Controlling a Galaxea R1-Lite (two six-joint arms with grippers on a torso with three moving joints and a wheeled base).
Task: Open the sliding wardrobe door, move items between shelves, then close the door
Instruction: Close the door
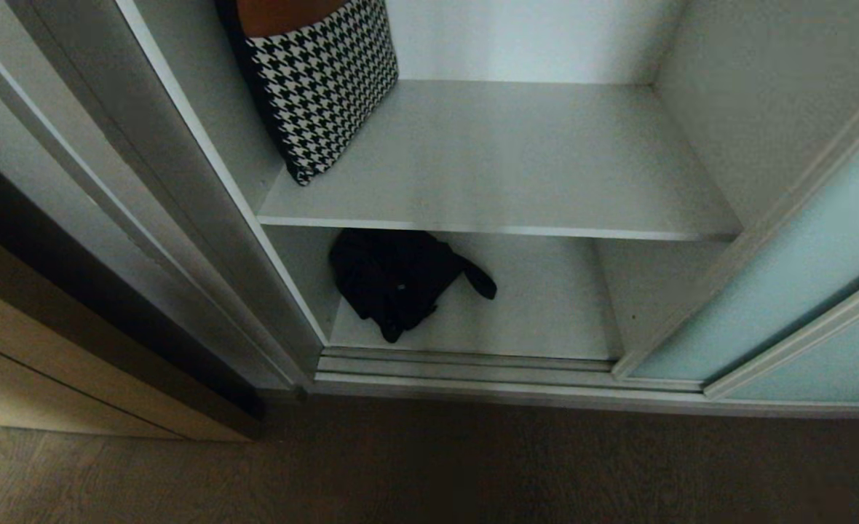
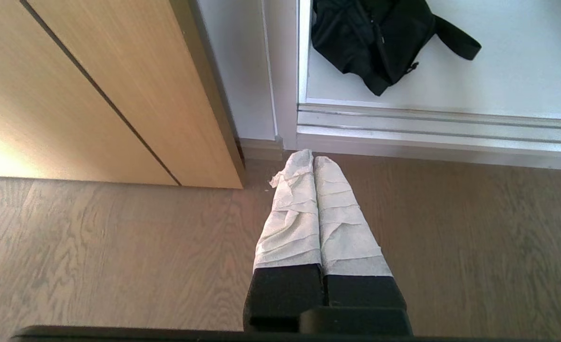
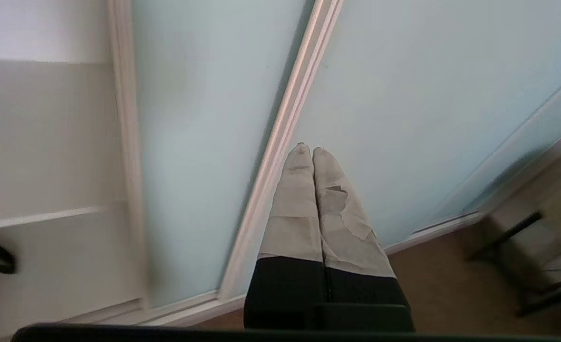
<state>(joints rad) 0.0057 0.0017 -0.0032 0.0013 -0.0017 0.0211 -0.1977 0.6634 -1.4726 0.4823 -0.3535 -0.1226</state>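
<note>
Head view first: I see neither arm. At the right edge of the frame stands the sliding wardrobe door (image 1: 801, 284), pale teal glass in a silver frame, leaving the wardrobe open. On the upper shelf (image 1: 517, 164), at upper left, the houndstooth piece (image 1: 320, 80) leans against the side wall. Below it, near frame centre, the black bag (image 1: 397, 280) lies crumpled on the lower shelf (image 1: 539, 313), its strap loop pointing right.

Left wrist view: my left gripper (image 2: 313, 159) has its tape-wrapped fingers (image 2: 290, 213) pressed together, holding nothing, above the wooden floor (image 2: 95, 247). The black bag (image 2: 380, 38) lies at the top of the frame, well apart from the fingertips, beyond the door track (image 2: 428, 126). A tan wooden panel (image 2: 71, 85) fills the upper left.

Right wrist view: my right gripper (image 3: 311, 151) also has its fingers (image 3: 295, 204) closed on nothing, tips in front of the teal door (image 3: 404, 95), over its silver frame; I cannot tell whether they touch it.
</note>
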